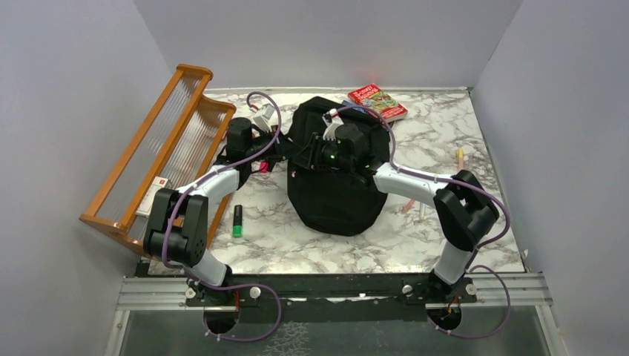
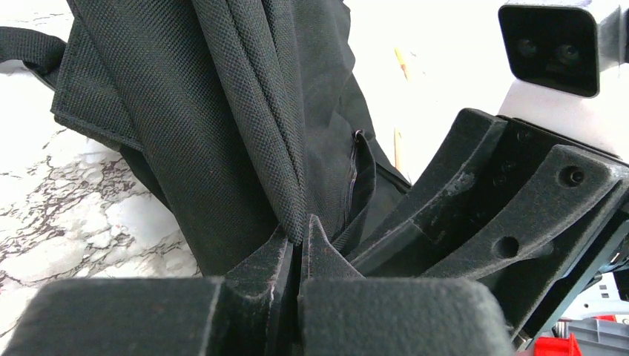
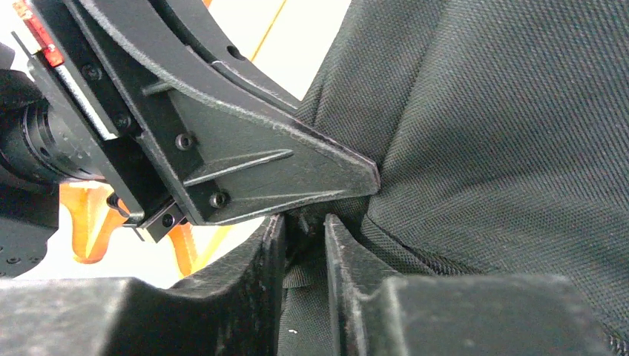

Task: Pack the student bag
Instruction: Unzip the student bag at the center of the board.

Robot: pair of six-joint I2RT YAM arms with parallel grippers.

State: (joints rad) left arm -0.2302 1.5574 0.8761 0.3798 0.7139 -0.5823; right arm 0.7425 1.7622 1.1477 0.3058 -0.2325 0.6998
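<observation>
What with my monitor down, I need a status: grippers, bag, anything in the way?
Left gripper shut on student bag fabric. Right gripper open, astride bag edge beside it. The two grippers crowd each other.

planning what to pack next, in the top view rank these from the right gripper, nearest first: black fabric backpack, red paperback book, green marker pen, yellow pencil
1. black fabric backpack, centre, right at the right gripper fingertips.
2. red paperback book, far side, and green marker pen, near left: too close to call.
3. yellow pencil, out by the right edge.
</observation>
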